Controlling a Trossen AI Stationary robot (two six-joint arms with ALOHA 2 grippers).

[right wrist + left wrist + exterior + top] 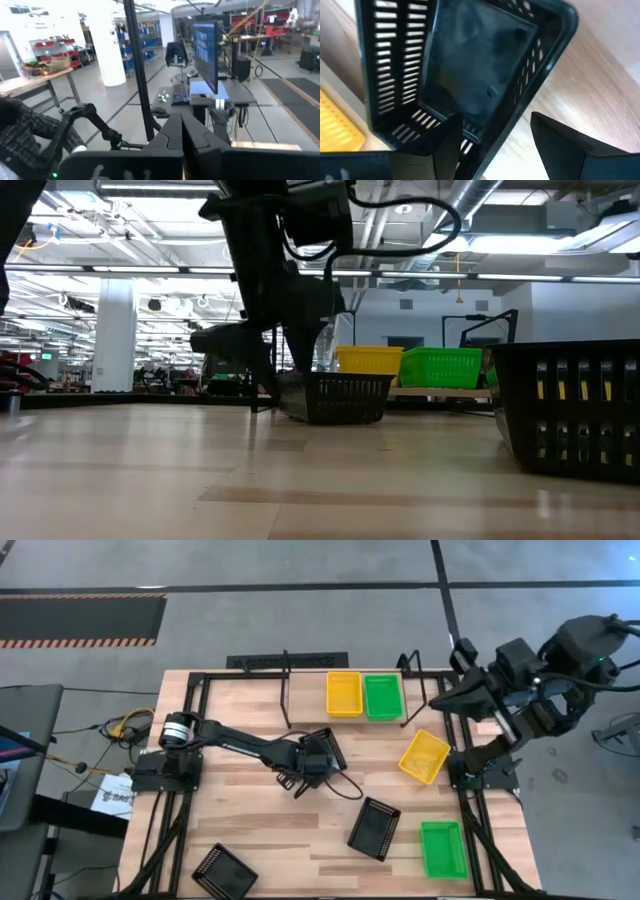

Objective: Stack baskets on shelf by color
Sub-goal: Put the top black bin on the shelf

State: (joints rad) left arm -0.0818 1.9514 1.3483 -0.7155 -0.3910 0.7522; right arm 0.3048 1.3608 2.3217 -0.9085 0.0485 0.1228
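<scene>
My left gripper (316,762) is open at a black basket (326,748) near the table's middle, in front of the shelf (352,720). In the left wrist view one finger (445,150) stands inside the basket (470,60) and the other (565,150) outside its wall. The basket's bottom rests on the table in the low view (335,398). One yellow basket (344,693) and one green basket (382,697) sit side by side on the shelf. My right gripper (182,131) is shut and empty, raised over the table's right edge (468,692). My left gripper has one finger inside the black basket and one outside, astride the wall (470,142) on the side nearest the gripper. The gap between the fingers is much wider than the wall. I cannot tell whether either finger touches it.
A yellow basket (424,756) lies at the right, a green basket (443,848) at the near right. Two more black baskets lie near the front middle (373,828) and the front left (222,872). The shelf's black wire legs (286,690) stand behind my left gripper.
</scene>
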